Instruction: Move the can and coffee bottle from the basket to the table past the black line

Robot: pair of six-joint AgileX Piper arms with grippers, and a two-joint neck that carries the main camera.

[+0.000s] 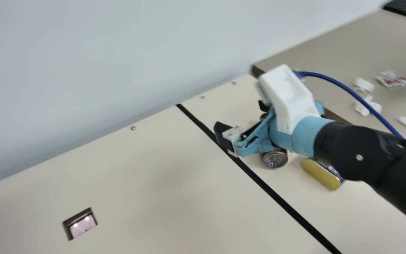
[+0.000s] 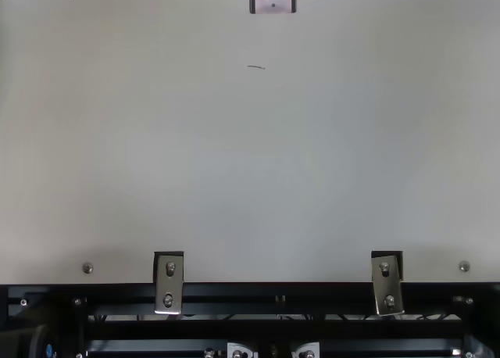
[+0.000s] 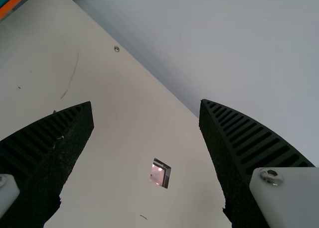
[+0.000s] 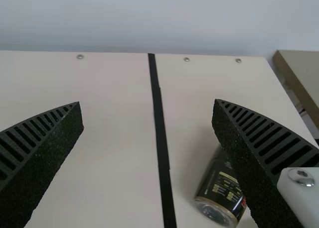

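Okay, my left gripper (image 3: 146, 102) and right gripper (image 1: 241, 118) gape; right wrist view shows a dark can (image 4: 221, 190), main view a gold-sided container (image 1: 320, 174).

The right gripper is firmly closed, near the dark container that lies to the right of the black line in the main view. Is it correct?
Not quite: the right gripper is open, its fingers wide apart in the right wrist view. The dark container does lie near it, right of the black line in the main view.
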